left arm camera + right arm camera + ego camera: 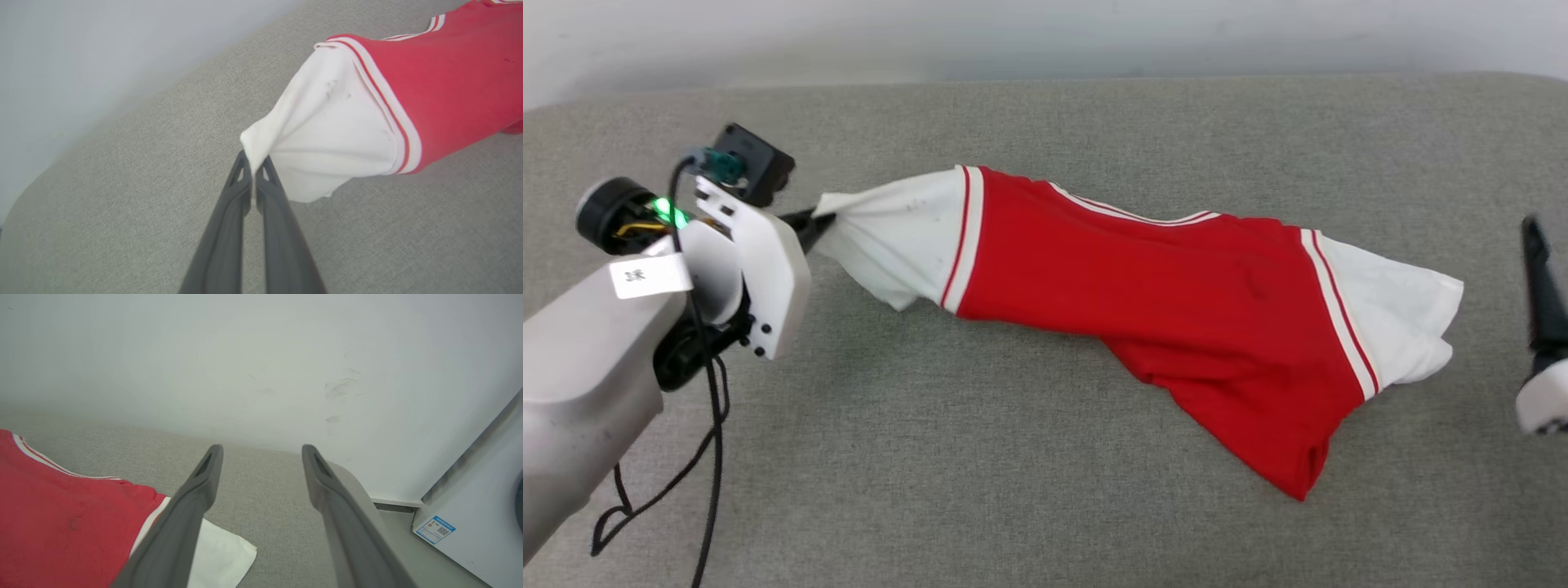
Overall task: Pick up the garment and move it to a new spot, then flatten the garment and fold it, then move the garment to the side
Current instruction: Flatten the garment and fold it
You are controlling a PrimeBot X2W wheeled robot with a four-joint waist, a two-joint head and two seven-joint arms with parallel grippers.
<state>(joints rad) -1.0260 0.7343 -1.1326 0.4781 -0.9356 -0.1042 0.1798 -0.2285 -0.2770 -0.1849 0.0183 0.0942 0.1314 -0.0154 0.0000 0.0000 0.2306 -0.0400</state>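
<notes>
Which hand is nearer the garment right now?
Left. The left hand is shut on the garment, pinching the tip of one white sleeve. The right hand is open, off the garment's opposite end, not touching it.

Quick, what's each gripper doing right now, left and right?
Left gripper: closed on a white sleeve of the garment.
Right gripper: open, holding nothing.
</notes>
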